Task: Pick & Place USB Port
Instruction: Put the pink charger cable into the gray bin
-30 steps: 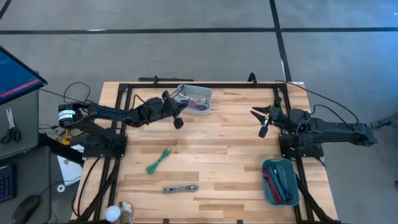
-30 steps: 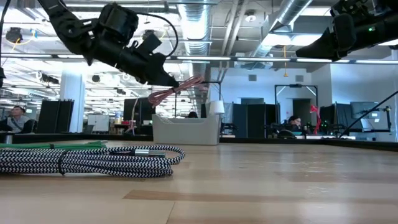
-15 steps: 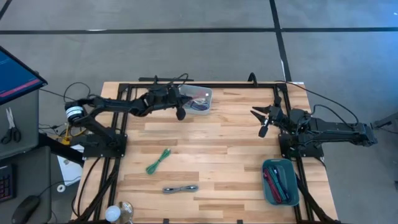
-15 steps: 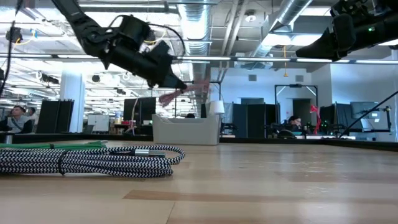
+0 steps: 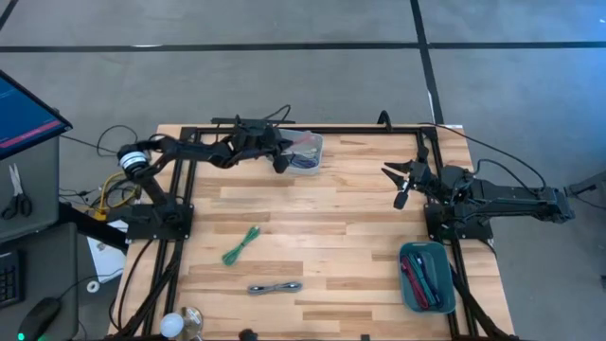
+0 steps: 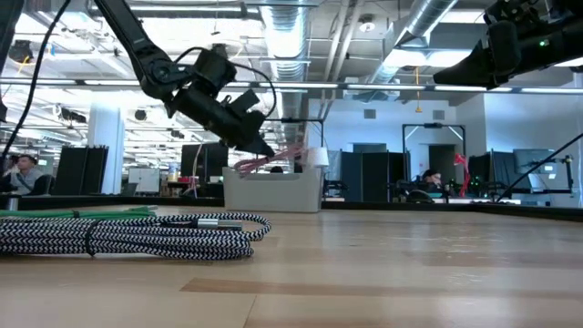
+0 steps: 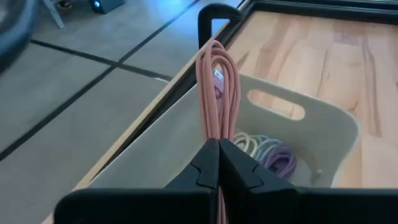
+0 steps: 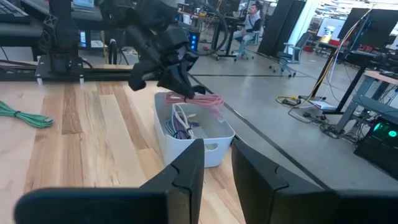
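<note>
A pink cable (image 7: 214, 87) is clamped in the left gripper (image 7: 219, 163) above the white bin (image 5: 305, 152) at the table's (image 5: 331, 237) far edge. The right gripper (image 5: 401, 186) is held near the right edge, fingers apart and empty.

Your left gripper (image 5: 281, 159) sits above the bin (image 5: 305, 152) at the table's (image 5: 331, 237) far edge, cable (image 7: 217, 87) over it. Your right gripper (image 5: 401, 182) waits right of the bin; the tray (image 5: 426, 277) lies near-right, two cables (image 5: 241, 244) near-left.
</note>
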Robot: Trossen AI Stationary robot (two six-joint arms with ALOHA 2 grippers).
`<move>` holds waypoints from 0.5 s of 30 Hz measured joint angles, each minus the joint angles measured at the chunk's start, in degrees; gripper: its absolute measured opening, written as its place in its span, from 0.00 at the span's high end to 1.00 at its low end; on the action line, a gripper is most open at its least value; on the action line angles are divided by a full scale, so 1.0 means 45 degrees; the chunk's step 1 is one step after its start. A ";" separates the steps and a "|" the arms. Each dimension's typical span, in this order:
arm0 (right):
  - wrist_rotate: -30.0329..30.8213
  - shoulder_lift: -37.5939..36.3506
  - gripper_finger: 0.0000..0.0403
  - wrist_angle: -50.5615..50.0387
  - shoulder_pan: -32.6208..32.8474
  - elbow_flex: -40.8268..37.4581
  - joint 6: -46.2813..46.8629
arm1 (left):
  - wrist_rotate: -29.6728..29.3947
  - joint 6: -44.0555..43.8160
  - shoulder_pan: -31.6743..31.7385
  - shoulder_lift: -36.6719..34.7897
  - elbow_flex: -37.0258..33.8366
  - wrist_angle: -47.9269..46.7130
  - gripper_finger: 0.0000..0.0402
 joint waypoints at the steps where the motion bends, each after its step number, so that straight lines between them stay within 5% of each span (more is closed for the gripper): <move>1: 0.0000 0.0000 0.81 0.0000 0.0000 0.0000 0.0000 | 0.0047 -0.0019 0.0048 0.0066 0.0000 0.0016 0.99; 15: 0.0005 0.0000 0.81 0.0005 0.0000 0.0000 -0.0199 | 0.0183 -0.0381 0.0050 0.0282 -0.0005 -0.0183 0.98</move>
